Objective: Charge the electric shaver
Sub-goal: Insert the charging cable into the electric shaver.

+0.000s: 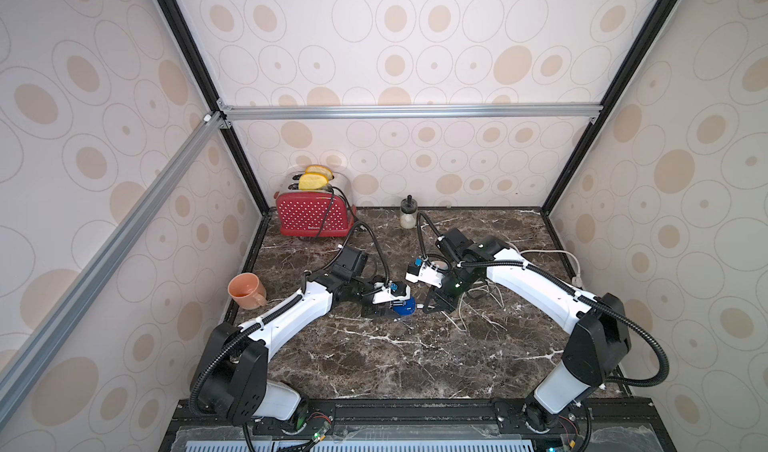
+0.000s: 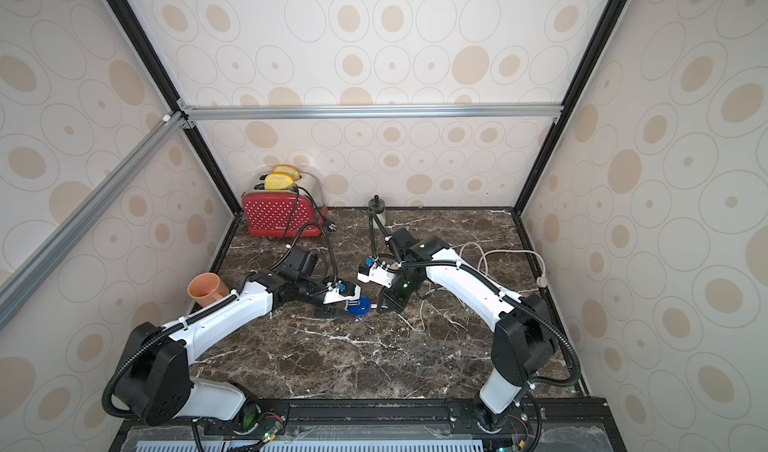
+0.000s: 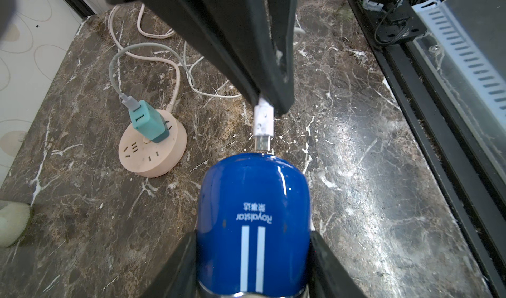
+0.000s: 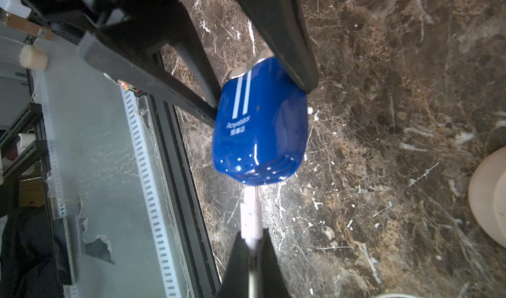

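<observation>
The electric shaver (image 3: 254, 222), blue with two pale stripes on its face, is held near the middle of the tabletop (image 1: 374, 358) by the left hand (image 3: 253, 255), whose fingers (image 3: 321, 258) are pressed against its two sides. The white USB plug (image 3: 263, 121) is pinched in the right hand (image 3: 273, 102), whose fingers are drawn tight on the plug's back end, and is pointed at the shaver's rounded end. In the left wrist view the metal tip is seen just at that end; in the right wrist view the tip is hidden behind the shaver's body, so it cannot be told whether it has entered the socket. The teal adapter (image 3: 147, 121) is seated in the round pink power strip (image 3: 153, 159), which lies near the shaver toward the rear edge, and a grey cable (image 3: 115, 63) is plugged into the adapter. The step in hand is judged to be the mating of plug and shaver. A straight push along the plug's own line is called for next, with the shaver kept braced and the tip kept square to the socket, lest it skid off the glossy shell.
</observation>
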`<act>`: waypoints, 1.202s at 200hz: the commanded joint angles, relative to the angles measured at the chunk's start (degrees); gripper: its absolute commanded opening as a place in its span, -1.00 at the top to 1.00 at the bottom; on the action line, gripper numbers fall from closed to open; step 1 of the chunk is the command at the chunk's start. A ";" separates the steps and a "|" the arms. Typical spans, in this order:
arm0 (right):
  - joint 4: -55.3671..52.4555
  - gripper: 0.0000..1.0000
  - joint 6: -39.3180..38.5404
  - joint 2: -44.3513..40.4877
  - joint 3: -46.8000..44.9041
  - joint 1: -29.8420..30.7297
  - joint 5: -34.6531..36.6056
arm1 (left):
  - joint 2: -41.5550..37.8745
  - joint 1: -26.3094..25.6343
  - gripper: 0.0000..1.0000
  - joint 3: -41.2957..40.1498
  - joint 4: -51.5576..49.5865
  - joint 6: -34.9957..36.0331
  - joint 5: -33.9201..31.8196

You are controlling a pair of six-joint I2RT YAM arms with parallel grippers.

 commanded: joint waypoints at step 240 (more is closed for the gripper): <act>-1.50 1.00 1.24 6.04 7.08 2.78 1.01 | -0.64 -0.67 1.00 2.78 3.15 -1.10 3.76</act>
